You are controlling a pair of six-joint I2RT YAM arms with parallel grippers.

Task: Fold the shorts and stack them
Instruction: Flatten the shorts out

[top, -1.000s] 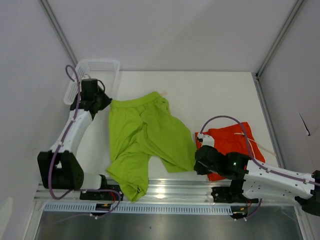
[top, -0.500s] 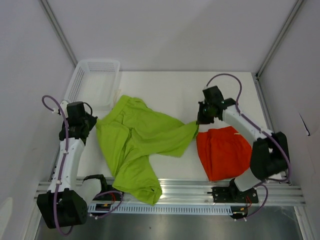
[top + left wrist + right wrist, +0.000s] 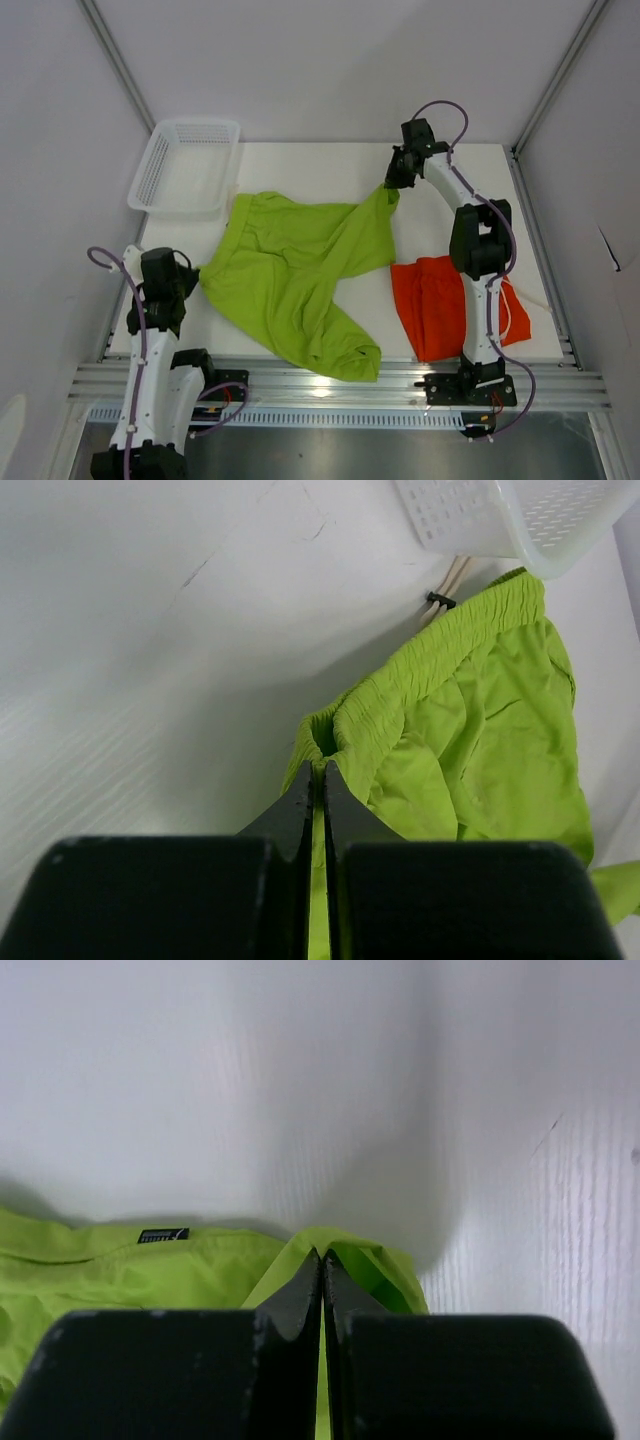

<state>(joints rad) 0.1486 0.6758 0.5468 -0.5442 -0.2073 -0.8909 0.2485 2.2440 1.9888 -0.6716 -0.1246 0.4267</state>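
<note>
Top external: left claw and right claw clamp lime shorts between basket and orange shorts.

The lime green shorts stretch across the middle of the frame. The left gripper pinches one corner at lower left, and the right gripper pinches another at upper centre-right. The orange shorts lie at lower right. A white basket sits at upper left.
</note>
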